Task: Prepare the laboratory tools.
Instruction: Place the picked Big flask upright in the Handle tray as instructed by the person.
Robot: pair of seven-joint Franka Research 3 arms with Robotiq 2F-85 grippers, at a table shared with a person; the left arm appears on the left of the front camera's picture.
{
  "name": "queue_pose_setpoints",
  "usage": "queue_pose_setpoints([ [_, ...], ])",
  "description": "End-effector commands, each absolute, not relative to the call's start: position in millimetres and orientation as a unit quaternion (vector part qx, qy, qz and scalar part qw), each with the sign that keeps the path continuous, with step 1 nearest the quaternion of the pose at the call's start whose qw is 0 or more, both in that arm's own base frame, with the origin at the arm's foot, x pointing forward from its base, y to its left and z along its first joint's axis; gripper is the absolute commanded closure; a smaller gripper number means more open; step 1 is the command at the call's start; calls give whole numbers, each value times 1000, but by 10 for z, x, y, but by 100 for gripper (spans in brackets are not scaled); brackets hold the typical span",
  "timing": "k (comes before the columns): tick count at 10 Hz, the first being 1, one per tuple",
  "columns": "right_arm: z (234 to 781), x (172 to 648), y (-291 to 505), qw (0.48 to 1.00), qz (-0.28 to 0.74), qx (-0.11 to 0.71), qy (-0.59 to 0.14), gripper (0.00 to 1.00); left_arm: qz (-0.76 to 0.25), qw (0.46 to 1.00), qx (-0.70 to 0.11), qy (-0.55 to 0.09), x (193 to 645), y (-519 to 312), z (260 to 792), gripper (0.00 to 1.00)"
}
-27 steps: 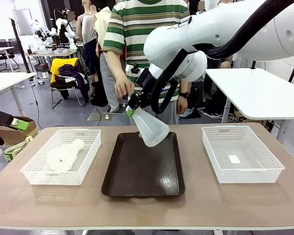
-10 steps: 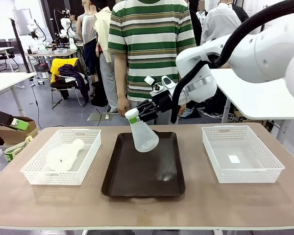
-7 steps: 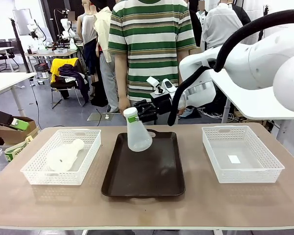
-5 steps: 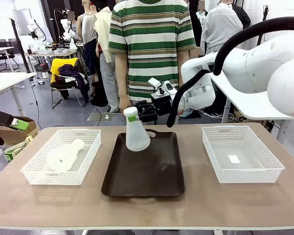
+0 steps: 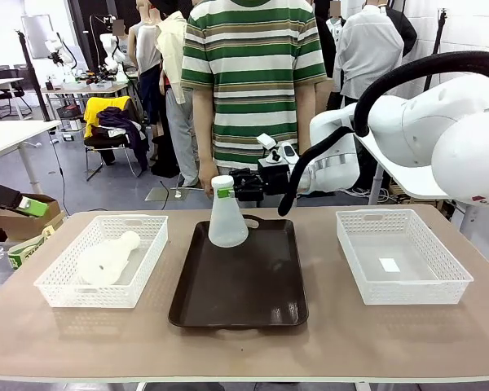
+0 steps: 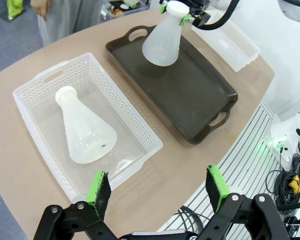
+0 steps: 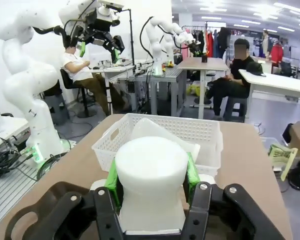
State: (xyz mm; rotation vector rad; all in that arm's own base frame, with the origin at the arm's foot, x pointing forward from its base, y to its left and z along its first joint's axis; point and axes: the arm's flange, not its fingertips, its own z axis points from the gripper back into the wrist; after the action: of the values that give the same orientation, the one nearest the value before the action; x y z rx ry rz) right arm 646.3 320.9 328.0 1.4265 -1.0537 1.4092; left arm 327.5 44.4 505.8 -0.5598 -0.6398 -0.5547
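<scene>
Right pincer is clamped on the neck of the upright flask at frame centre, upper end of the tray: judge the base flat before letting go, then withdraw level; left pincer apart, empty; count: two flasks (second flask lying in the left basket), two baskets (right basket), one tray.

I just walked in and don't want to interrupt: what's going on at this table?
The right gripper is shut on the neck of a capped flask, holding it upright at the far end of the dark tray. A second flask lies on its side in the left basket. The left gripper hangs open near that basket. A person in a striped shirt stands across the table.
</scene>
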Motion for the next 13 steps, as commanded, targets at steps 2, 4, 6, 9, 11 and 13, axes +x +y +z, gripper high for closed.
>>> queue_pose_setpoints([
  [2,3183,6581,3219,414,552,582,-431,100,-273,867,-277,-311,3282,472,5055,0],
  [4,3108,6608,3206,420,546,584,-429,100,-273,867,-277,-311,3282,472,5055,0],
  [6,3033,6633,3190,428,541,587,-424,100,-273,867,-277,-311,3282,472,5055,0],
  [9,2940,6629,3163,434,535,594,-415,85,-273,867,-277,-311,3282,472,5055,0],
  [11,2924,6617,3168,437,539,592,-409,48,-273,867,-277,-311,3282,472,5055,0],
  [13,2926,6615,3164,441,546,590,-401,11,-273,867,-277,-311,3282,472,5055,0],
])
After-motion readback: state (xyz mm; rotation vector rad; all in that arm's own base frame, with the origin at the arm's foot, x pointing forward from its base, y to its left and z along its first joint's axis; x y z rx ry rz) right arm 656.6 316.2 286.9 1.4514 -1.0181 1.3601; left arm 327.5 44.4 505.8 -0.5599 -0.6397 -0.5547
